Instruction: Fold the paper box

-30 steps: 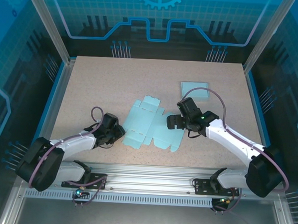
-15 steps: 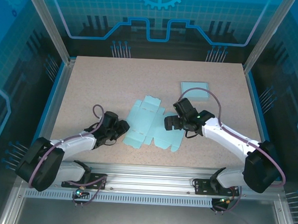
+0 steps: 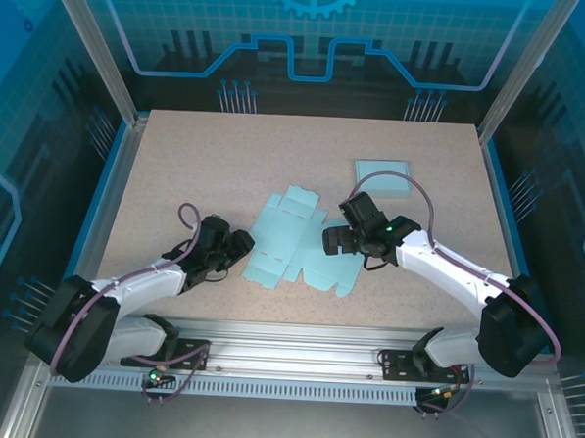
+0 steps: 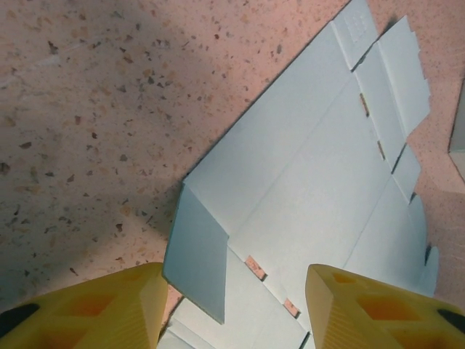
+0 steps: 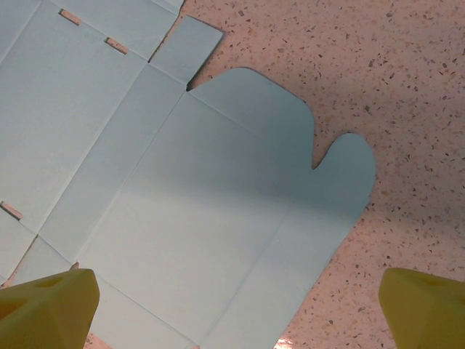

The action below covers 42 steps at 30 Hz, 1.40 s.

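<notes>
Two yellow fingers [image 4: 109, 309] of the left pincer [image 3: 237, 248] stand apart at the 8 o'clock corner of the paper box [image 3: 296, 244] — a side flap [image 4: 197, 256] sits between them, not pinched. Right pincer [image 3: 333, 241] is at its 3 o'clock edge, spread wide over the rounded flap [image 5: 320, 182]. Box unfolded, flat, mid-counter [image 3: 197, 165]. Toward 1 o'clock — a small pale-blue slab [image 3: 383, 177], well apart.

Speckled beige table [image 3: 227, 157] sits under even light, boxed by blue circuit-print panels [image 3: 400, 33] on aluminium posts [image 3: 95, 47], slotted rail [image 3: 295, 361] along near edge.
</notes>
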Each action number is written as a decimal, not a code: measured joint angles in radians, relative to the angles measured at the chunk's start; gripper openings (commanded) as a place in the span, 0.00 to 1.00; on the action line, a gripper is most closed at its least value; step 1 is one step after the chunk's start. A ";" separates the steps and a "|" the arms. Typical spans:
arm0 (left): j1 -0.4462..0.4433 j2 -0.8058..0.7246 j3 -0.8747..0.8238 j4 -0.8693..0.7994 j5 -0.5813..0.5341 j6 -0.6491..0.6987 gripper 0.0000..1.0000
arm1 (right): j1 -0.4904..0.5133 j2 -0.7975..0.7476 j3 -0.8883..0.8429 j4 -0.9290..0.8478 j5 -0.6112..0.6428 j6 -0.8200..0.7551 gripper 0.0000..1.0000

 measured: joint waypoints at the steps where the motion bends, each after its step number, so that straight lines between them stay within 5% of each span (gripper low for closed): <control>1: 0.000 0.011 0.000 0.001 0.000 -0.006 0.55 | 0.000 0.000 0.000 0.000 0.000 0.000 1.00; 15: 0.003 0.133 0.024 0.014 0.000 -0.017 0.49 | 0.000 -0.019 0.000 -0.002 0.023 0.000 1.00; 22: 0.031 0.182 0.047 -0.024 0.009 0.003 0.17 | 0.000 -0.034 0.000 -0.009 0.035 0.000 1.00; 29: 0.035 0.270 0.079 0.172 0.035 0.079 0.00 | 0.000 -0.074 -0.003 -0.014 0.050 -0.005 1.00; 35: 0.035 0.154 0.081 0.151 0.020 0.216 0.00 | 0.000 -0.129 -0.026 0.002 0.042 -0.014 1.00; 42: 0.035 -0.150 0.081 0.089 -0.003 0.447 0.00 | 0.000 -0.202 -0.043 0.025 0.023 -0.023 1.00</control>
